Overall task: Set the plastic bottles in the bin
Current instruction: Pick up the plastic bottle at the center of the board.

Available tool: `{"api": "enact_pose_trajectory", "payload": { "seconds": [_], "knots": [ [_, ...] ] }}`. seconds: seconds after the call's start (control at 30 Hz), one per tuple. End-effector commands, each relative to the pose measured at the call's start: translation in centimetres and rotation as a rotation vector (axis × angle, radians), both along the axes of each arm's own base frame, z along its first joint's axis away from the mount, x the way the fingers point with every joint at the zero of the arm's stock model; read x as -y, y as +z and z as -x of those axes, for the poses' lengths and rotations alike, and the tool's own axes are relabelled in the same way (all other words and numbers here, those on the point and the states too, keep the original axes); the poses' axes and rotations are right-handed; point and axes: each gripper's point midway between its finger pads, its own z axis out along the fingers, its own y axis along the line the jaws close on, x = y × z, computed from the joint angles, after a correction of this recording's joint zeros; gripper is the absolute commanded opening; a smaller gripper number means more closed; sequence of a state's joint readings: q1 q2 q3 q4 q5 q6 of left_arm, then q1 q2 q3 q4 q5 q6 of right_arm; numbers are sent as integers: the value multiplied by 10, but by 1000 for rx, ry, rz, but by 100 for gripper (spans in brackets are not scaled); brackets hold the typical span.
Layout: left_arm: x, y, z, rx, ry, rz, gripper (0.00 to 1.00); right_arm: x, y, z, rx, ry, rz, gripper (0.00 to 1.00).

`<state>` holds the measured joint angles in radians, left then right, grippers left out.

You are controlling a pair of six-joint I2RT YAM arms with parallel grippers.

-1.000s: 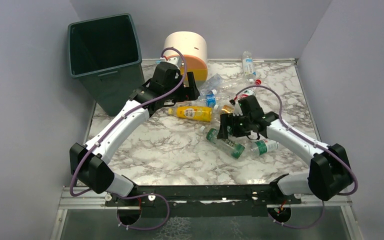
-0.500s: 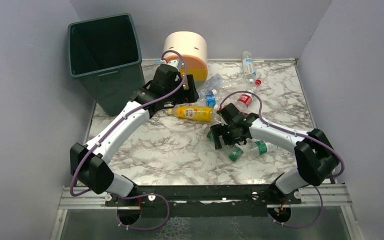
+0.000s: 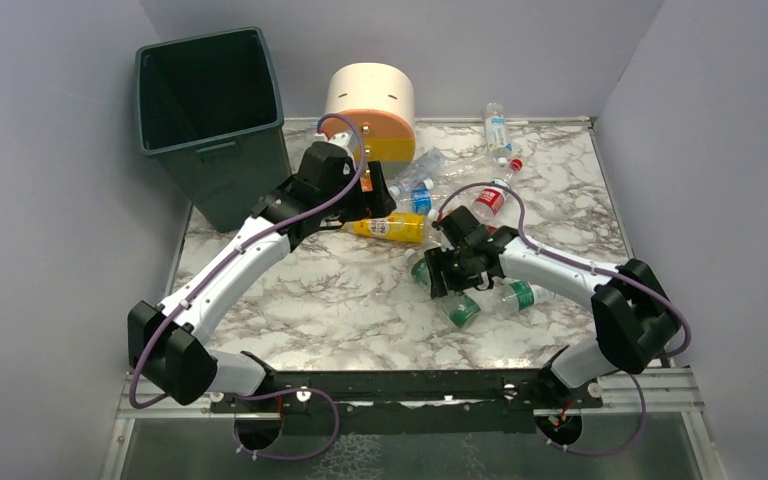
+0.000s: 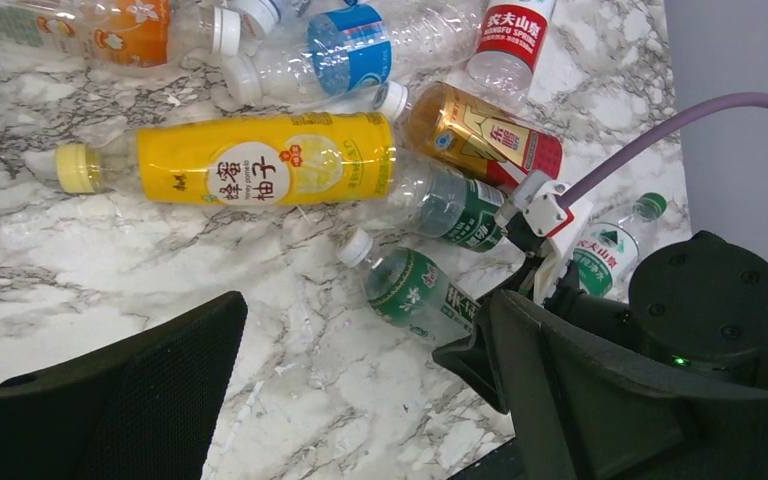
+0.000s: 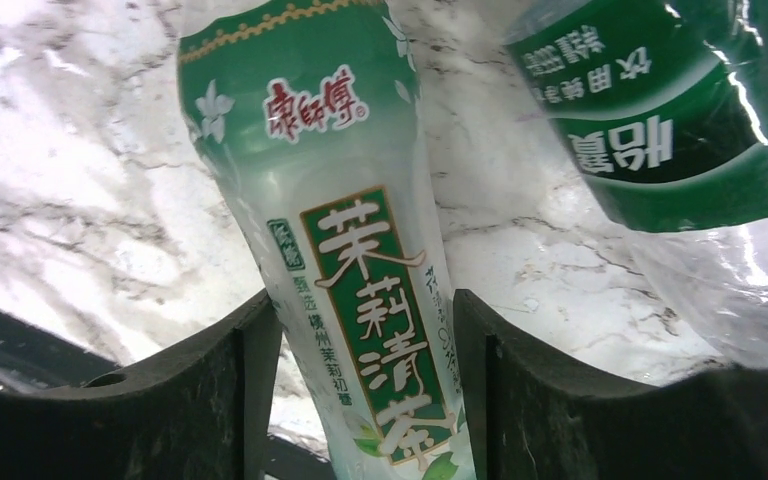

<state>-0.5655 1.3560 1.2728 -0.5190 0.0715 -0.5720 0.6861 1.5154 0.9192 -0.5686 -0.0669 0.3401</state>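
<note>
Several plastic bottles lie in a heap on the marble table. My right gripper [image 3: 443, 280] is down over a clear bottle with a green tea label [image 5: 350, 260], and both fingers press its sides. That bottle [image 4: 415, 290] still lies on the table. My left gripper [image 3: 375, 192] hovers open just in front of a yellow bottle [image 3: 392, 228], with only marble between its fingers [image 4: 160, 390]. The dark green bin [image 3: 225, 175] stands at the table's far left corner, beside the left arm.
A round cream and orange drawer unit [image 3: 372, 100] stands at the back. Behind the yellow bottle lie a blue-labelled bottle [image 3: 420, 200] and a red-labelled one [image 3: 487, 200]. Another lies at the far edge [image 3: 497, 128]. A small green-labelled bottle [image 3: 527, 294] rests by the right forearm.
My right gripper dropped toward the left onto the green tea bottle and its fingers closed against it. The left arm drew back slightly, staying open.
</note>
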Motion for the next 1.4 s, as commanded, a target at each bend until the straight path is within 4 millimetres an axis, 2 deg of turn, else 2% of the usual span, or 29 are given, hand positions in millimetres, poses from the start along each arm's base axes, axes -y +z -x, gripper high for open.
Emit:
{"api": "enact_pose_trajectory", "payload": {
  "seconds": [0.0, 0.17, 0.47, 0.83, 1.07, 1.37],
  "knots": [
    [13, 14, 10, 17, -53, 91, 99, -27, 32, 0, 28, 39, -157, 55],
    [16, 11, 15, 6, -64, 121, 99, -45, 59, 4, 38, 65, -279, 52],
    [21, 11, 22, -12, -67, 181, 99, -56, 91, -1, 99, 53, -384, 50],
    [33, 0, 33, -81, -67, 314, 99, -56, 140, -25, 251, -19, -430, 49],
    [35, -5, 36, -105, -46, 367, 99, -58, 159, -36, 312, -43, -450, 49],
    [42, -8, 38, -147, -22, 463, 99, -70, 170, -40, 327, -23, -513, 49]
  ]
}}
